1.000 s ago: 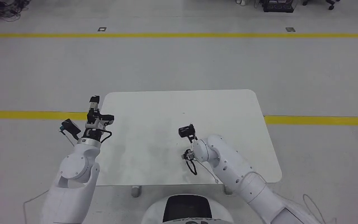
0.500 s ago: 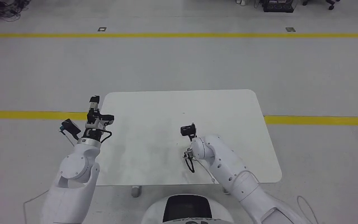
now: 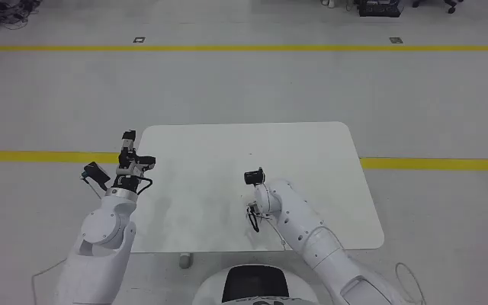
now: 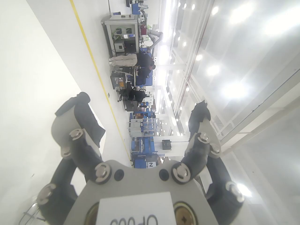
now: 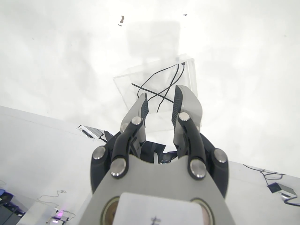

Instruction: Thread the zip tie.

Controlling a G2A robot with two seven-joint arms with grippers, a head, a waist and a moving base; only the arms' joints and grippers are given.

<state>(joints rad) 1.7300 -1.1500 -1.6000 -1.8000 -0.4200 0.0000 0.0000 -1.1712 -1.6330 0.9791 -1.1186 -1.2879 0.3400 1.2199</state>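
Right gripper: the right gripper [image 5: 161,92] hangs directly over a clear box [image 5: 191,76]. Its jaws are parted to a moderate gap and grip nothing. The fingertips [image 5: 143,99] sit on either side of the crossed strands below. Whether they touch any strand cannot be told.

Zip ties: several thin black zip ties [image 5: 152,92] lie loosely crossed inside the clear box. One straight tie runs across the curved ones, and the head of another rests by the box's wall.

Clear box: it stands on the white tabletop [image 3: 305,152], close to the near edge and about midway along it, beneath the right arm's wrist.

Left gripper: the left gripper [image 4: 140,101] is held at the tabletop's left edge, well apart from the box and pointed away toward the far side. Its jaws are spread wide and empty.

Tabletop: a small dark speck [image 5: 121,19] lies on the bare surface beyond the box.
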